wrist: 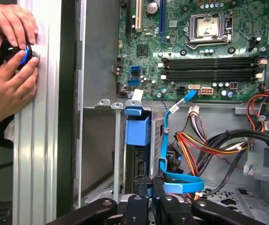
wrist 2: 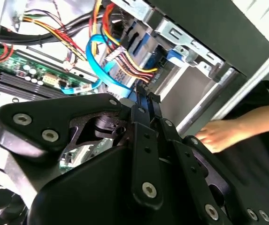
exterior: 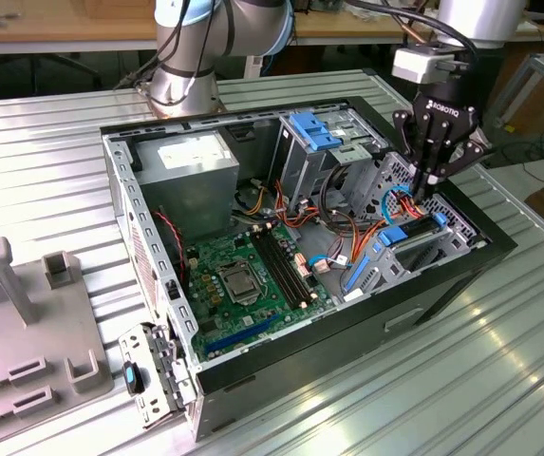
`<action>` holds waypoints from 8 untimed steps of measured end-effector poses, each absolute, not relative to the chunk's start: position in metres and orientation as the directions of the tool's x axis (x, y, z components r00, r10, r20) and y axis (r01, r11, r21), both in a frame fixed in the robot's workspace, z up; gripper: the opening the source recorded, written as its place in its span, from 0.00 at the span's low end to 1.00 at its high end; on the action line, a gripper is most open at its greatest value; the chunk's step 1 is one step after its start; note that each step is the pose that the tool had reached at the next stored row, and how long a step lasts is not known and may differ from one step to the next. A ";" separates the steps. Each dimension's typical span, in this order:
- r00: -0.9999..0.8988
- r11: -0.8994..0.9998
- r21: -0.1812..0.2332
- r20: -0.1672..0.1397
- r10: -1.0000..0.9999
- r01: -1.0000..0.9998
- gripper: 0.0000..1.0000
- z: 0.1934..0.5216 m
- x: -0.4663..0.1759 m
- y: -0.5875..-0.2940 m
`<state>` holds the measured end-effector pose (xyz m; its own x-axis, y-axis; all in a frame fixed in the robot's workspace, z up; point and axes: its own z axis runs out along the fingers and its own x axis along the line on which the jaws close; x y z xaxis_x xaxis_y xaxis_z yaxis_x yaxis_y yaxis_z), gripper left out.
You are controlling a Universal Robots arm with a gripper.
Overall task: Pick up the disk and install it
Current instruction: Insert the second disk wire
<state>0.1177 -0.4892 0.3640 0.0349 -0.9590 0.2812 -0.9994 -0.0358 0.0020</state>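
The disk (exterior: 407,232) sits in the drive bay at the exterior view's right end of the open computer case (exterior: 423,304). Its dark body and blue rail stand between the bay's metal walls in the first wrist view (wrist: 138,140). My gripper (exterior: 422,195) hangs straight over it with the fingers drawn together. In the first wrist view the gripper (wrist: 149,183) is right at the disk's near end. I cannot tell whether the fingertips touch it. In the second wrist view the gripper (wrist 2: 142,96) is shut beside a blue data cable (wrist 2: 94,65).
A person's hands (wrist: 12,70) hold a blue-ringed knob (wrist: 24,54) on the table beside the case. The motherboard (exterior: 243,275), power supply (exterior: 191,166) and bundled wires (wrist: 209,140) fill the case. A grey fixture (exterior: 34,332) lies at the exterior view's left.
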 end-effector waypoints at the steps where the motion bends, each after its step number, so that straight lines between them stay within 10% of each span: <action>1: 0.035 -0.036 0.002 0.275 -0.961 -0.999 0.16 0.364 0.117 -0.492; 8: 0.035 -0.036 0.001 0.264 -0.964 -0.999 0.16 0.363 0.115 -0.510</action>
<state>0.1150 -0.5100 0.3635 0.0349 -0.9639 0.2641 -0.9994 -0.0358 0.0014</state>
